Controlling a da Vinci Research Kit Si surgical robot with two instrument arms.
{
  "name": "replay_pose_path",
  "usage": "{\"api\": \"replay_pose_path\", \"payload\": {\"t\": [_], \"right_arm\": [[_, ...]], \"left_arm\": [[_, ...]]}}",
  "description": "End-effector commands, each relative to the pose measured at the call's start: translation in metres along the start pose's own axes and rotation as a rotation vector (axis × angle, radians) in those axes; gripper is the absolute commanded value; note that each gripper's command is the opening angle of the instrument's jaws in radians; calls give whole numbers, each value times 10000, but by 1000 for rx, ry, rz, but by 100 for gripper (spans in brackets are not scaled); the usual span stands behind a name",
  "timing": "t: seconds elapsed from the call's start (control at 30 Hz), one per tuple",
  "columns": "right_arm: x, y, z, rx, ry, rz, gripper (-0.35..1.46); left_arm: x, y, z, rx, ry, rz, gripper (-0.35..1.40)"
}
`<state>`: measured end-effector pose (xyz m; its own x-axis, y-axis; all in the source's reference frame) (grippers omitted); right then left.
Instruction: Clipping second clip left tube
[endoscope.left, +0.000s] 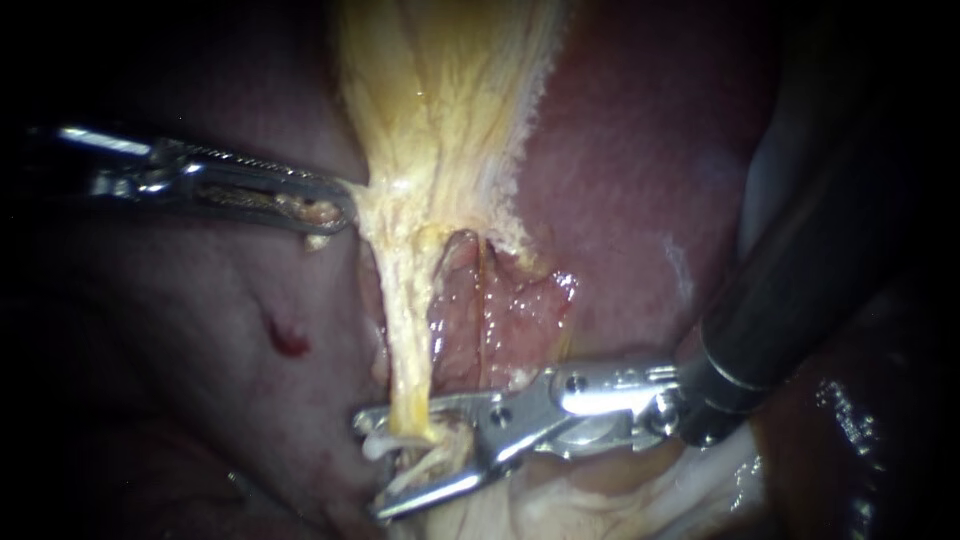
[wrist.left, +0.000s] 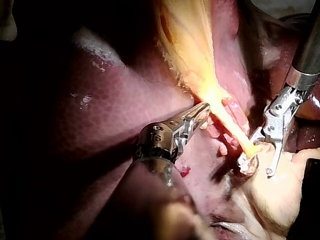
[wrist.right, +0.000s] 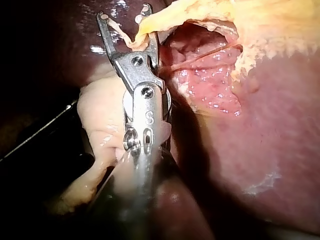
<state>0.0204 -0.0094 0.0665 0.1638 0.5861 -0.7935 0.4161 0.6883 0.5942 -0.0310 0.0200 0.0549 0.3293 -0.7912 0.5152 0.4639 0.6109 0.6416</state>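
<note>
- Maroon liver (endoscope.left: 640, 150) is filling the background and serving as the slack bed that everything else is being stretched against.
- The yellow sheet (endoscope.left: 440, 100) of fatty tissue is fanning down from above and narrowing to a neck. I judge it is being held taut so that the strands below it are standing clear of the liver.
- The raw pink patch (endoscope.left: 505, 310) beside the neck is lying bare, giving a window behind the tubes where a jaw can pass.
- My right instrument (endoscope.left: 370, 466) is reaching in from the right with its jaws gaping wide. They are straddling the low end of the left tube, the upper jaw lying against it and the lower one well apart, so nothing is being gripped.
- My left instrument (endoscope.left: 338, 213) is coming in from the left with its jaws lying together on the sheet's edge at the neck. It is pinching that edge, probably to be holding the tube straight for the clip.
- The left tube (endoscope.left: 405, 340) is running as a yellow cord from the neck down into those open jaws.
- A thin reddish strand (endoscope.left: 482, 290) is hanging just beside it over the pink patch, outside the jaws.
- Pale shreds are crowding the tube's low end, so I cannot tell whether a clip is sitting there.
</note>
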Motion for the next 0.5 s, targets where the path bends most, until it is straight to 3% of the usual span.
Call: {"api": "replay_pose_path", "payload": {"t": [0.03, 0.27, 0.5], "right_arm": [[0, 0, -1, 0, -1, 0, 48], [-1, 3, -4, 0, -2, 1, 42], [-3, 7, -6, 3, -3, 2, 25]], "left_arm": [[0, 0, 0, 0, 0, 0, -35], [0, 0, 0, 0, 0, 0, -35], [0, 0, 0, 0, 0, 0, -35]]}}
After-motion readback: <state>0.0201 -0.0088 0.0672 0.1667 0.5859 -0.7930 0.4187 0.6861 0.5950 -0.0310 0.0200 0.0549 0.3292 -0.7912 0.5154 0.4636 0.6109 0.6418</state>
